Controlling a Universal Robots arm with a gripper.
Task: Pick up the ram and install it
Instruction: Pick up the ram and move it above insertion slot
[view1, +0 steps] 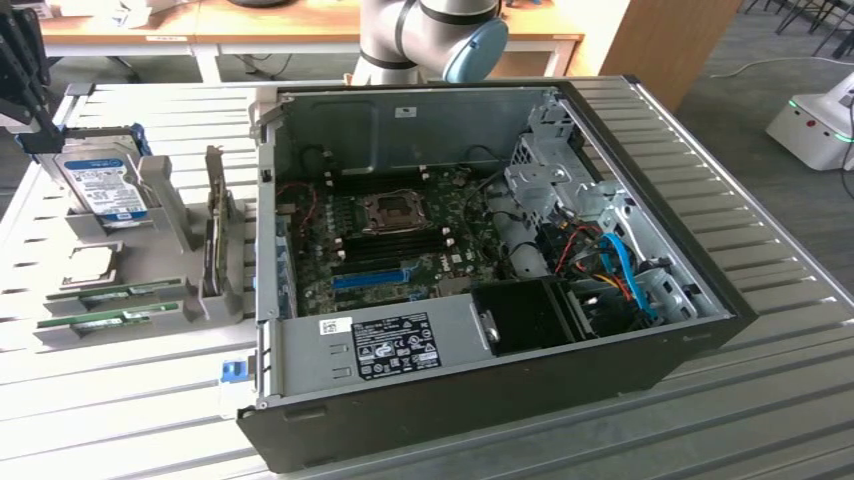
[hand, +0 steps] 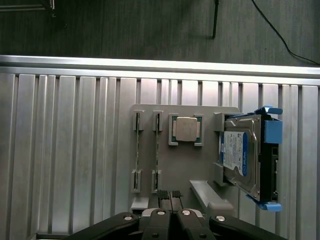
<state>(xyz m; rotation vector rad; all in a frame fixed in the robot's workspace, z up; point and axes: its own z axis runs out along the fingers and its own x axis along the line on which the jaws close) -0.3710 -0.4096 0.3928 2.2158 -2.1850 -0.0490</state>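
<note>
Two near-identical green ram sticks stand on edge in the grey holder (hand: 185, 165), side by side. One stick (hand: 156, 145) (view1: 131, 291) is next to the CPU chip, the other (hand: 137, 145) (view1: 100, 320) is further out. My gripper (hand: 170, 194) is shut with nothing in it. It hovers above the holder's edge, apart from both sticks and closest to the one next to the CPU chip. The open computer case (view1: 481, 250) lies on the table with its motherboard (view1: 400, 235) exposed.
On the same holder, a silver CPU chip (hand: 186, 129) sits beside the sticks, and a hard drive with a blue label (hand: 242, 155) (view1: 110, 185) stands beyond it. A card (view1: 218, 235) stands upright between holder and case. The arm's base (view1: 427, 40) rises behind the case. The table is ribbed metal.
</note>
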